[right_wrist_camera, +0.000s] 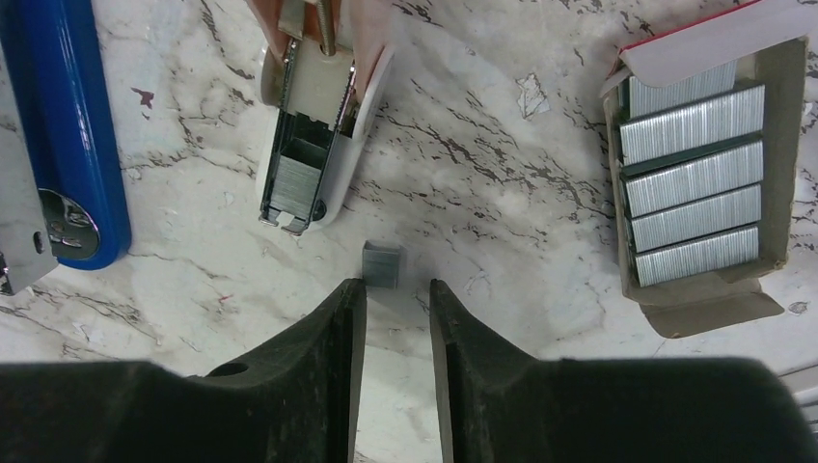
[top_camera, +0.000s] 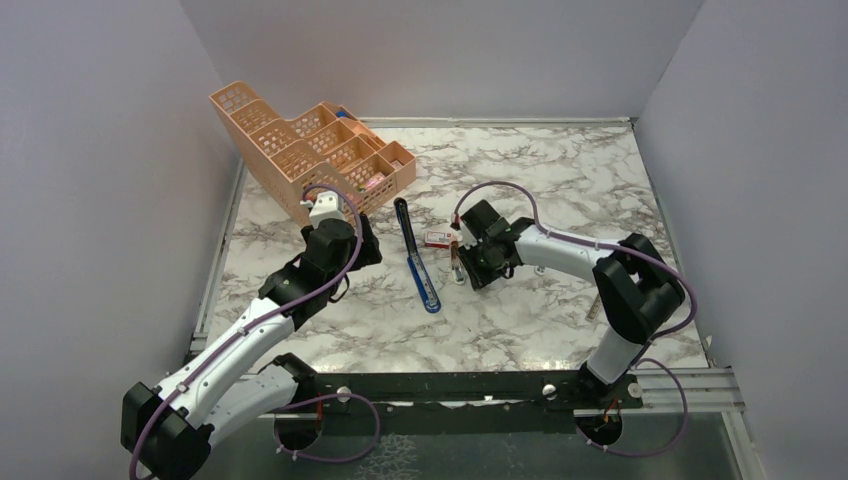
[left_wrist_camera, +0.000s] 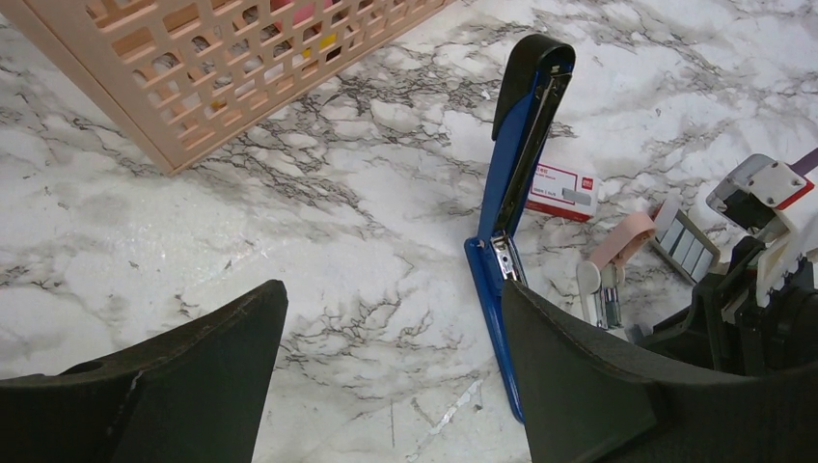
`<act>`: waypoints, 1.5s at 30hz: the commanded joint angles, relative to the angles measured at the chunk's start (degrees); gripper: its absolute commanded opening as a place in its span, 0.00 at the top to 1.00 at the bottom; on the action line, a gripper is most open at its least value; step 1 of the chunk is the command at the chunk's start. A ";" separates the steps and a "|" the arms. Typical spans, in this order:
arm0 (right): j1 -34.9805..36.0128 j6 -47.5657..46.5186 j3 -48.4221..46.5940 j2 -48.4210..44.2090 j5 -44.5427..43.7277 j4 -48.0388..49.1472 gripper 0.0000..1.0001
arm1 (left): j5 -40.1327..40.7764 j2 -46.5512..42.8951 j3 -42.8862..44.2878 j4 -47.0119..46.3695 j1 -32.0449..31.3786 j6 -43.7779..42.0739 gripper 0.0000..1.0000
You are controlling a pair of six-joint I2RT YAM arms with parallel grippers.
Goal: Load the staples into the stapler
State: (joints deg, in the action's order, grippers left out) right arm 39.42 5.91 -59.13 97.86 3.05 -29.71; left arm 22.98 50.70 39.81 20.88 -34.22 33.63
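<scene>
The blue stapler (top_camera: 417, 257) lies opened flat on the marble table, its black-tipped arm (left_wrist_camera: 526, 125) swung out and its silver channel showing. In the right wrist view its blue body (right_wrist_camera: 63, 125) is at the far left. A small silvery block of staples (right_wrist_camera: 382, 265) lies loose on the table just beyond my right gripper's (right_wrist_camera: 397, 286) fingertips, nearer the left one. The right gripper (top_camera: 466, 266) is open by a narrow gap and holds nothing. My left gripper (left_wrist_camera: 393, 286) is wide open and empty, just left of the stapler.
An open cardboard box (right_wrist_camera: 699, 183) with several staple strips lies right of my right gripper. A small pink-and-white stapler (right_wrist_camera: 309, 145) lies open between box and blue stapler. A red-and-white box (top_camera: 437, 238) sits near the stapler. The peach mesh organiser (top_camera: 300, 150) stands at the back left.
</scene>
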 commanded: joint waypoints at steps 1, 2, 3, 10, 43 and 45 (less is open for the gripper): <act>0.13 0.42 -1.09 1.15 0.71 -1.70 0.61 | 0.39 0.17 0.01 -0.49 0.20 0.12 0.17; 0.11 1.12 -1.19 0.77 0.47 -1.63 0.59 | 0.40 0.24 0.12 -0.49 0.20 0.12 0.17; 0.13 2.18 -1.36 0.27 -0.17 -1.38 0.57 | 0.32 0.34 0.15 -0.54 0.20 0.12 0.17; 0.08 11.62 -1.42 -3.36 -2.80 1.46 0.53 | 0.39 0.53 0.20 -0.49 0.20 0.12 0.17; 4.35 18.59 -6.46 5.43 -15.54 -3.75 0.63 | 1.37 -1.04 -0.28 -0.49 0.20 0.47 0.17; 4.36 18.69 -6.37 5.41 -15.94 -3.77 0.67 | 1.36 -1.04 -0.21 -0.49 0.20 0.47 0.17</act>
State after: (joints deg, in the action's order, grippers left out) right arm 43.55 24.97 -64.40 102.45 -9.50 -32.71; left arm 23.00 50.57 39.81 20.88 -34.24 33.65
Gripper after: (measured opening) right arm 0.362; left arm 0.825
